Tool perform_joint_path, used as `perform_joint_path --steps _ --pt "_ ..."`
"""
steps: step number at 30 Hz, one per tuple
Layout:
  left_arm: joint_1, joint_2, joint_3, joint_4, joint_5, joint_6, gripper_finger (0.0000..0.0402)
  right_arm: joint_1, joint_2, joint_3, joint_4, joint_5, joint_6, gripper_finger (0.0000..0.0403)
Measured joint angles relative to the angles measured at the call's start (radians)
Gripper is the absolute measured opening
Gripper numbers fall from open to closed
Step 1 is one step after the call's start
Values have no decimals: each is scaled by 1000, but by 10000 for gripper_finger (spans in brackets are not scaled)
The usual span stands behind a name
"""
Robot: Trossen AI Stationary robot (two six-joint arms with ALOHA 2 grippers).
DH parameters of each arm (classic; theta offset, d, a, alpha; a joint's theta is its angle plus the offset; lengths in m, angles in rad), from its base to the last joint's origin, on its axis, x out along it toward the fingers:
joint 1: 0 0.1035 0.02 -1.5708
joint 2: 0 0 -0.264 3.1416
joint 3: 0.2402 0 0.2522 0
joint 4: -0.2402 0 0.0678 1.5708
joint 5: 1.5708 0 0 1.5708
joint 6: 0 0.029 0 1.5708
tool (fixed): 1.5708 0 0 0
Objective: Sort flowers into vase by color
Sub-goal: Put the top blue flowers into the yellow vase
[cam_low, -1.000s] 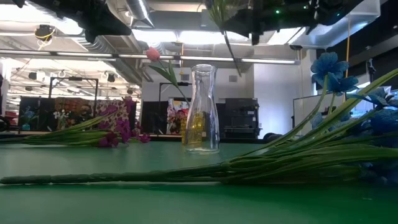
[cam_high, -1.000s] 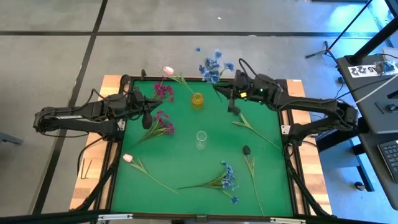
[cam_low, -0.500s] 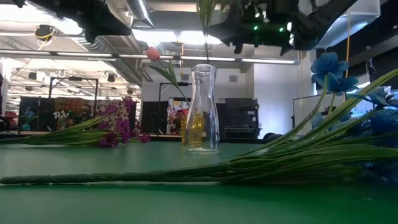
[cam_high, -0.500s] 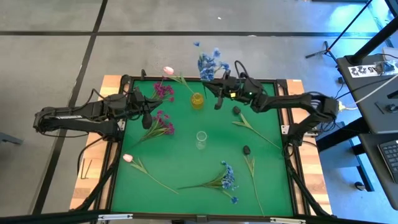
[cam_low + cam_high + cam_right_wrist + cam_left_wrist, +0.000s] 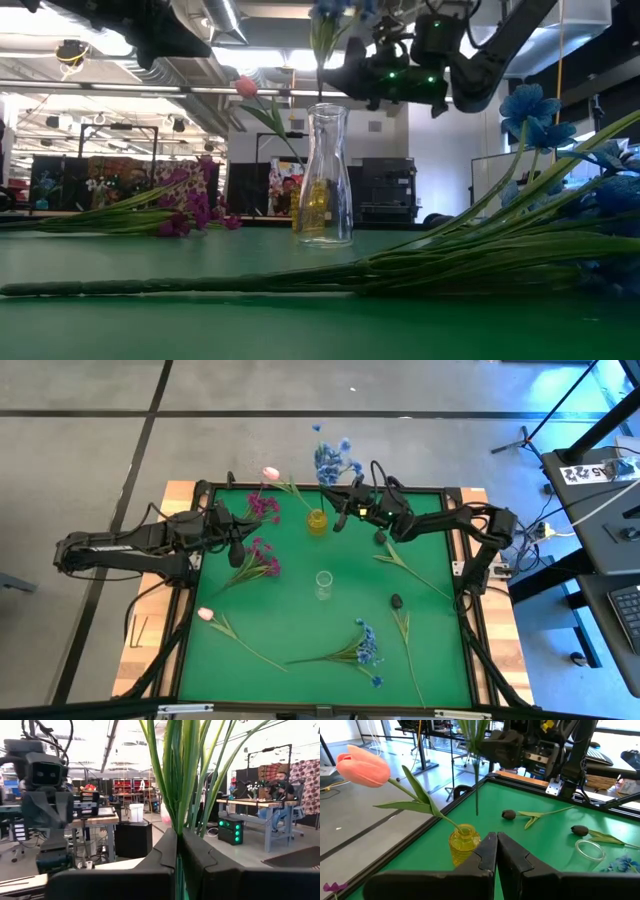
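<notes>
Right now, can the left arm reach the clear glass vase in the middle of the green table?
Probably yes: the left gripper is shut and empty, and only magenta flowers lie beside the way to the clear glass vase.

tripod (image 5: 522, 438) (floor), keyboard (image 5: 627, 606), green mat (image 5: 300, 615)

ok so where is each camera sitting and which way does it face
High: overhead, straight down on the green table; both arms show.
Low: table height, facing the clear vase; right arm overhead.
Left wrist: past the shut left gripper toward the yellow vase.
Right wrist: past the right gripper clamping blue-flower stems.
Shared: high and left wrist both show the yellow vase.
</notes>
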Motion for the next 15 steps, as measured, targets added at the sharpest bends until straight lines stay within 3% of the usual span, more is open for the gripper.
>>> perform_joint_path --steps 15 --pt "0 96 0 0 -3 0 6 -53 140 68 -48 -47 55 12"
